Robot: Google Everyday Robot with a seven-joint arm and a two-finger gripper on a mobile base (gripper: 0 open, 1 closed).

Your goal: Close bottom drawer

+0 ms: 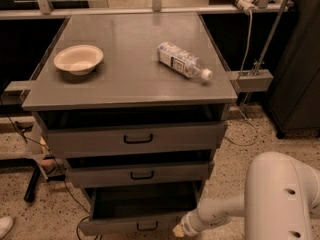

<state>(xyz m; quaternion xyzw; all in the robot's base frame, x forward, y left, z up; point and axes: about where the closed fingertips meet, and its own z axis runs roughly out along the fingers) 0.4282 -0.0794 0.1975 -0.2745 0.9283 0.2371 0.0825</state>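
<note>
Low, end effector (179,230) beside open bottom drawer (116,227), bowl (78,59), bottle (182,60) on cabinet (130,86)

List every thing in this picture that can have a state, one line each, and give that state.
bottom drawer: open, pulled out farthest, inside visible
middle drawer: partly open
top drawer: partly open
bowl: upright on the cabinet top, empty
bottle: lying on its side, cap on
hand: low, by the bottom drawer's front right corner; contact unclear
</note>
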